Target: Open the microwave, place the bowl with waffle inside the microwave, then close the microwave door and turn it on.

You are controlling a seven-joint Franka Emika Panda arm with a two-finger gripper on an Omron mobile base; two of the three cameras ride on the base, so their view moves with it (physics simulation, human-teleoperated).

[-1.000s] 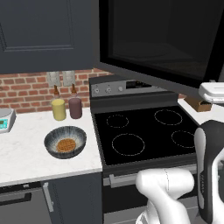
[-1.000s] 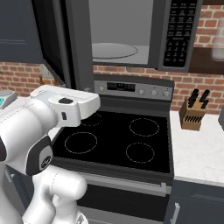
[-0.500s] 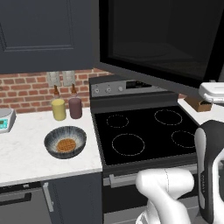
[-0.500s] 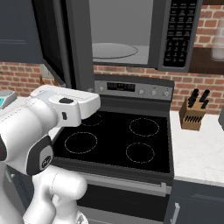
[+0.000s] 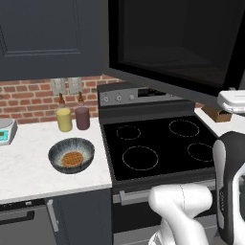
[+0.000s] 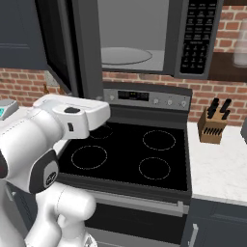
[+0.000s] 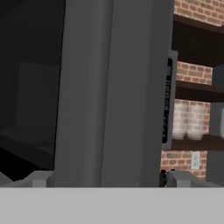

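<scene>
The microwave (image 6: pixel 144 34) hangs above the stove with its light grey inside and round glass plate (image 6: pixel 120 55) showing. The microwave door (image 5: pixel 177 43) stands swung wide out to the left, also as the microwave door (image 6: pixel 62 43) in the right base view. On the white counter left of the stove rests the bowl (image 5: pixel 72 154), dark with a speckled rim, and the waffle (image 5: pixel 72 158) lies in it. In the hand view my gripper (image 7: pixel 109 177) is open, its fingertips (image 7: pixel 40 178) spread to either side of the door's grey edge (image 7: pixel 109 87), holding nothing.
The black stove (image 5: pixel 158 143) lies under the open door. A yellow jar (image 5: pixel 63 119) and a maroon jar (image 5: pixel 82 117) stand behind the bowl, with a small scale (image 5: pixel 5 131) at far left. A knife block (image 6: pixel 213 123) sits right of the stove.
</scene>
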